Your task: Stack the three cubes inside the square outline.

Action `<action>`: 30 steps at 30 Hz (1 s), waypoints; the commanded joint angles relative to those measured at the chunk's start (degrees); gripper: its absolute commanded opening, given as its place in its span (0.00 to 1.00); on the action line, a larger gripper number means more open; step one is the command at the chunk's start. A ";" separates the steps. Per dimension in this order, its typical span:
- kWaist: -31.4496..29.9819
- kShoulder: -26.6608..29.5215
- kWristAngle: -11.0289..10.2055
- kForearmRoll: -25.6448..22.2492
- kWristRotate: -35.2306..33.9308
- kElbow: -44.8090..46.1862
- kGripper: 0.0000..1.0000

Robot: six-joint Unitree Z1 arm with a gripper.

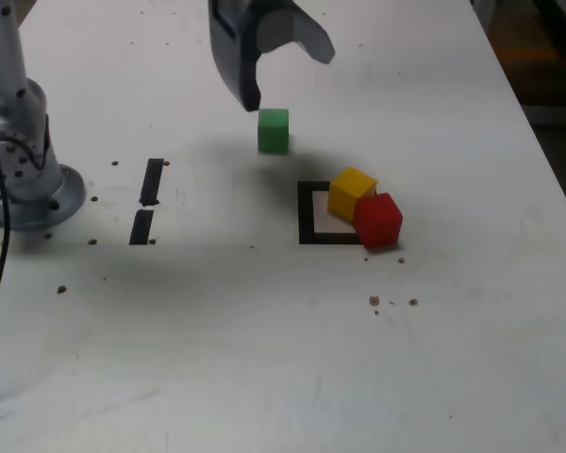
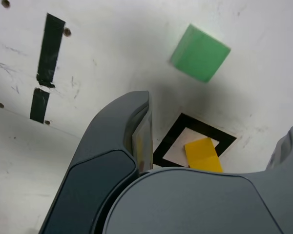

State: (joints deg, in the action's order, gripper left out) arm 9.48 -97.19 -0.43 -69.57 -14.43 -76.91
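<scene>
The green cube (image 1: pixel 274 130) sits alone on the white table (image 1: pixel 453 359) in the exterior view, just below and slightly to the exterior view's right of the lower fingertip of the gripper (image 1: pixel 288 75). The fingers stand wide apart and hold nothing. The yellow cube (image 1: pixel 351 192) lies farther from the fingers, on the far-right corner of the square outline (image 1: pixel 307 215), partly inside it. The red cube (image 1: pixel 377 219) touches the yellow one and rests across the outline's edge on the exterior view's right. Two short tape strips (image 1: pixel 147 200) lie well apart from the fingers, near the arm's base (image 1: pixel 24 179).

In the wrist view, the green cube (image 2: pixel 200 52) lies beyond the tip of the dark finger (image 2: pixel 132 131), clear of it. The yellow cube (image 2: pixel 203 154) shows inside the square outline (image 2: pixel 173 139), between the spread fingers. The tape strips (image 2: pixel 48 68) lie off to one side.
</scene>
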 commanded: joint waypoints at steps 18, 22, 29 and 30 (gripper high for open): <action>-6.43 -6.66 4.86 6.39 -7.09 -2.97 0.96; -7.66 -7.62 6.10 7.52 -7.99 -3.39 0.96; -9.23 -9.48 7.57 8.38 -9.21 -4.22 0.96; -9.38 -9.65 7.76 8.44 -9.35 -4.24 0.96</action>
State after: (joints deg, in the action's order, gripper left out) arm 0.23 -106.73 7.15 -61.19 -23.72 -80.97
